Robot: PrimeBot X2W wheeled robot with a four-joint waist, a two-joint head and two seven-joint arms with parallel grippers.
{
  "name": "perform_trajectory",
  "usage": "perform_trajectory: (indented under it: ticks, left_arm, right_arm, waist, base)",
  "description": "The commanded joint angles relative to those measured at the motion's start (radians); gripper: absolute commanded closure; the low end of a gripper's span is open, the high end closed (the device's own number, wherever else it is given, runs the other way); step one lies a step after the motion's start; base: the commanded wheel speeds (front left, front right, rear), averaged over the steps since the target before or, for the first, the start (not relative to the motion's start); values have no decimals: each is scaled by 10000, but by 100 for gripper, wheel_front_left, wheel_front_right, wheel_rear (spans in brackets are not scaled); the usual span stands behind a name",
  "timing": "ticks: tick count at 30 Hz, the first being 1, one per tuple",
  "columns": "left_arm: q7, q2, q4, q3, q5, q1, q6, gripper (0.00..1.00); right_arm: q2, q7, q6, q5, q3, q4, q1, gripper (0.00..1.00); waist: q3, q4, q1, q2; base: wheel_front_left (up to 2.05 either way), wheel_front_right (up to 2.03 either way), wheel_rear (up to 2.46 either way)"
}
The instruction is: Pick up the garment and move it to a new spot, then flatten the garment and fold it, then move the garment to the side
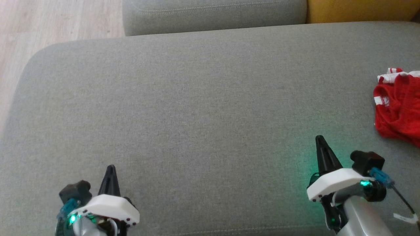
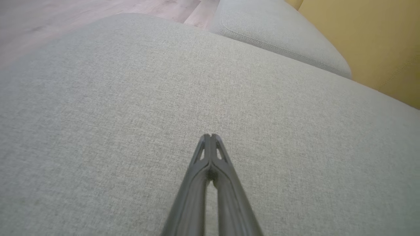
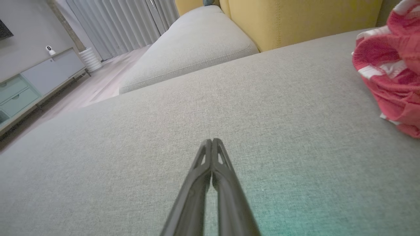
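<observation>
At the far right of the grey cushion lies the crumpled red garment; left gripper and right gripper sit clenched, empty, near.

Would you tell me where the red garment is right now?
The garment lies crumpled at the head view's right edge on the grey cushion, ahead and right of the right hand.
</observation>
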State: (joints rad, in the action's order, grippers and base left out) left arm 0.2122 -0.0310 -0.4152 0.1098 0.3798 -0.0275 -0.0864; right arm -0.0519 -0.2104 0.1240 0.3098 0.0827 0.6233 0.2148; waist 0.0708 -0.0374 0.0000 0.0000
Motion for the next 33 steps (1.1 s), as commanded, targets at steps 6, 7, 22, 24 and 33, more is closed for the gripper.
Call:
perform_trajectory:
  ticks: [6, 7, 22, 24, 33]
  left_arm:
    - [-169, -62, 432, -276, 710, -450, 147, 100]
    - [-198, -63, 445, -294, 821, -453, 166, 100]
    - [-638, -82, 628, -573, 2482, -503, 456, 100]
    - [-697, -84, 652, -610, 2703, -509, 495, 100]
    - [-963, -96, 761, -779, 3699, -540, 669, 100]
  right_arm:
    - [-21, 162, 11, 787, -151, -518, 293, 100]
    - [-21, 191, 12, 904, -168, -550, 280, 100]
    - [-16, 630, 20, 2653, -427, -1021, 82, 100]
    - [-15, 689, 21, 2886, -461, -1083, 56, 100]
    - [-12, 954, 26, 3935, -618, -1364, -61, 100]
  waist:
    - [-33, 19, 0, 0]
    - [-39, 22, 0, 0]
    - [-131, 73, 0, 0]
    - [-144, 80, 0, 0]
    - [-199, 110, 0, 0]
  base:
    - [0, 0, 0]
    - [0, 0, 0]
    - [0, 0, 0]
    - [0, 0, 0]
    - [0, 0, 0]
